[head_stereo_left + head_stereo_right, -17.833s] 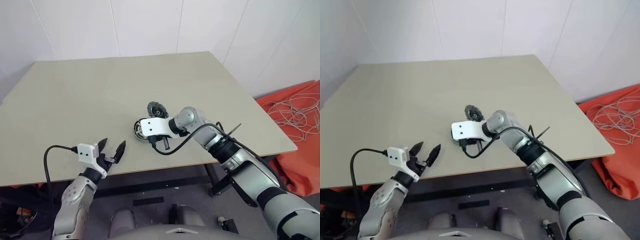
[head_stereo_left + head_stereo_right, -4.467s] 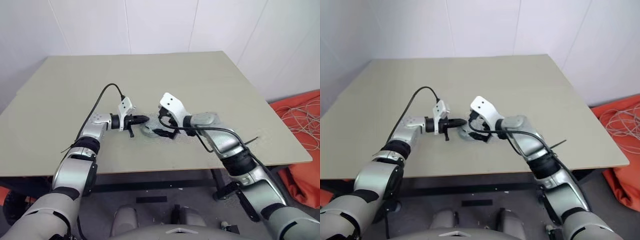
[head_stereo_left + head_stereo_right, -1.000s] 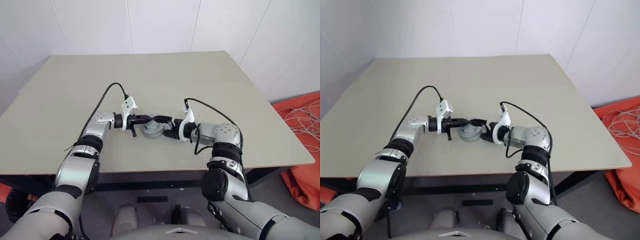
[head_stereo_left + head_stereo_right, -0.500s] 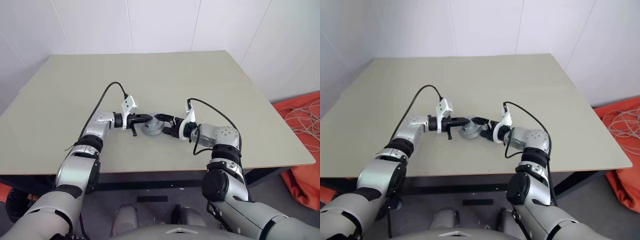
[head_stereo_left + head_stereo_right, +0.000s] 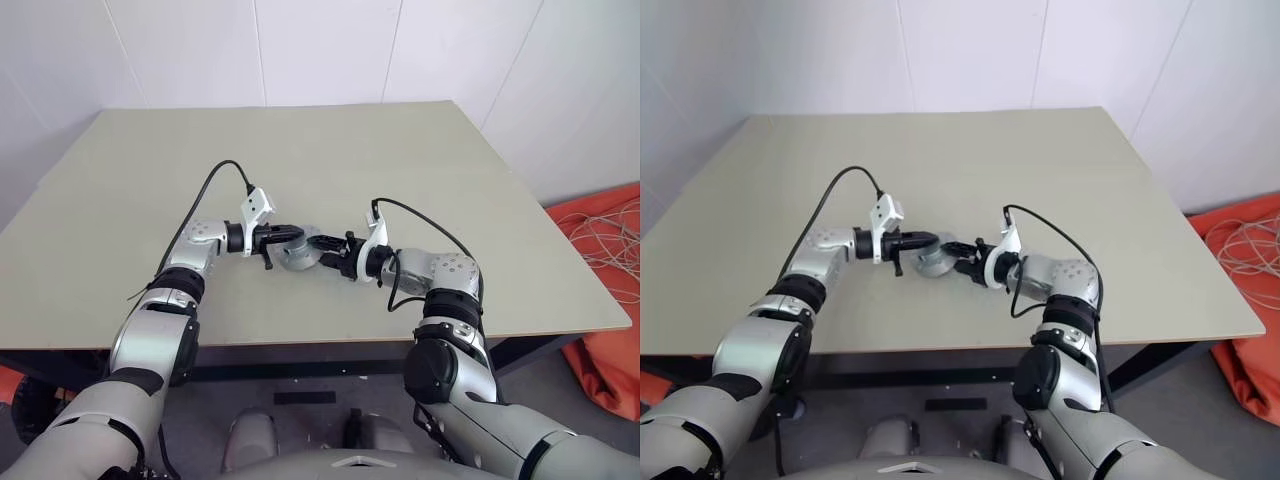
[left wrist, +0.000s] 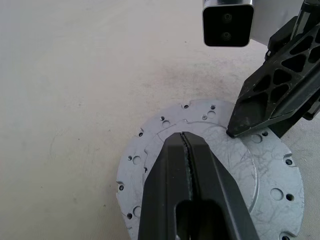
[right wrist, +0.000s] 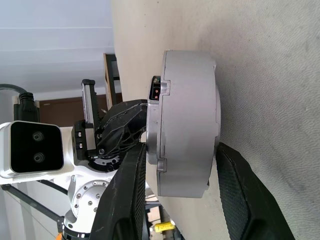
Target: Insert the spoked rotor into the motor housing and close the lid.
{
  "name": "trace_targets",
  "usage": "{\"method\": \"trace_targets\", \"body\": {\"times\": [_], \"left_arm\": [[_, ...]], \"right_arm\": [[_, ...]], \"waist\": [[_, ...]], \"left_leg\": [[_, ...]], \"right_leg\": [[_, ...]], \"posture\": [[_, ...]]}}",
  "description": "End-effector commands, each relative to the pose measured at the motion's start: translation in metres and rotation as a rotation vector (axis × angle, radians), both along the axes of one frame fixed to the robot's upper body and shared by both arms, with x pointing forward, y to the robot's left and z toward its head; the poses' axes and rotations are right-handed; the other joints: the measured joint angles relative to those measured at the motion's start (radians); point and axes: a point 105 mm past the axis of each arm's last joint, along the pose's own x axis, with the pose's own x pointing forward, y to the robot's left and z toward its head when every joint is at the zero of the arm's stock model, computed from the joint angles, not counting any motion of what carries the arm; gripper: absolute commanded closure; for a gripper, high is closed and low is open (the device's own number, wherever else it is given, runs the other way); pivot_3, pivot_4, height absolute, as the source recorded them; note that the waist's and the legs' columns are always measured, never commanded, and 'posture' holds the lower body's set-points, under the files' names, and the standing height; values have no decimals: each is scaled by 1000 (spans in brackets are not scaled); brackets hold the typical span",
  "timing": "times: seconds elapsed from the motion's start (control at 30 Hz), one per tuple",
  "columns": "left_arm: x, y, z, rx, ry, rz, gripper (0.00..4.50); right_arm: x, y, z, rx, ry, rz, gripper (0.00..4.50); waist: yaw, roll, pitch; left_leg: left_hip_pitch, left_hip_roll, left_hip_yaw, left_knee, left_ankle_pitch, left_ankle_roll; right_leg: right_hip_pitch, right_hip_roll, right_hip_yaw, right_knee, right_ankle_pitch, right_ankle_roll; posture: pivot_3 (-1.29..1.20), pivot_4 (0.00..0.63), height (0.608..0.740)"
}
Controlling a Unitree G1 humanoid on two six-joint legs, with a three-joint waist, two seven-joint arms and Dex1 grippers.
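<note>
Desk (image 5: 420, 170) carries a single closed-looking assembly at its near-centre: the motor housing (image 7: 187, 130), a short silver-grey cylinder lying flat, with both arms converging on it from left and right. No copper windings on view and no loose spoked rotor on the desk, so my read is the rotor is already inside and the lid (image 6: 235, 170) is on top. What the left wrist view gives is a flat grey plate with small holes around the rim, which I take to be that lid seated on the housing, though I can't confirm it is fully home all the way round. Left gripper (image 6: 186, 145) has its fingers pressed together, holding nothing, tip resting on or just above the top plate from the left side; looks like it's steadying or pressing down. Right gripper (image 7: 182, 165) comes in from the right with fingers spread either side of the housing wall, one above the top face and one at the desk side; whether the pads actually touch the metal I can't tell. Remaining work, as I judge it: confirm lid seating, then let go.
</note>
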Motion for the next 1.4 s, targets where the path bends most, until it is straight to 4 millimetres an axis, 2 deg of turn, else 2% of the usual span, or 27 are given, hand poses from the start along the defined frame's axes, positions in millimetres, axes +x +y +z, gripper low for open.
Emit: {"method": "trace_targets", "body": {"times": [0.03, 0.27, 0.57, 0.8, 1.03, 1.4], "left_arm": [[-1, -4, -1, 17, 3, -18, 4500], [-1, -3, -2, 19, 4, -15, 4500], [-1, -2, -2, 18, 4, -13, 4500], [0, -3, 0, 7, -2, -6, 4500], [5, -3, 12, -57, -27, 24, 4500], [3, 0, 10, -55, -26, 28, 4500]], "right_arm": [[-8, 35, 26, 141, -72, 76, 2584], [-7, 29, 25, 133, -72, 63, 2584], [-6, 22, 41, 140, -121, 52, 2584], [-10, 14, 30, 87, -104, 41, 2584], [-9, 16, 25, 89, -95, 25, 2584], [-5, 17, 25, 88, -108, 9, 2584]], "waist": [[0, 0, 0], [1, 0, 0], [9, 0, 0], [21, 0, 0], [21, 0, 0], [20, 0, 0]], "left_leg": [[0, 0, 0, 0, 0, 0], [0, 0, 0, 0, 0, 0], [-1, 0, 0, -1, 0, 0], [-4, 0, 0, -1, 0, 0], [-6, 0, 0, 0, 0, 0], [-11, 0, -1, 0, 0, 0]], "right_leg": [[0, 0, 0, 0, 0, 0], [0, 0, 0, 0, 0, 0], [-2, 0, 0, 0, -1, 0], [-7, 0, -1, 0, 0, 1], [-7, 0, -1, 0, 0, 1], [-10, 0, -1, 1, 2, 4]], "posture": [[0, 0, 740], [0, 0, 740], [0, 0, 740], [0, 0, 740], [0, 0, 740], [0, 0, 740]]}}
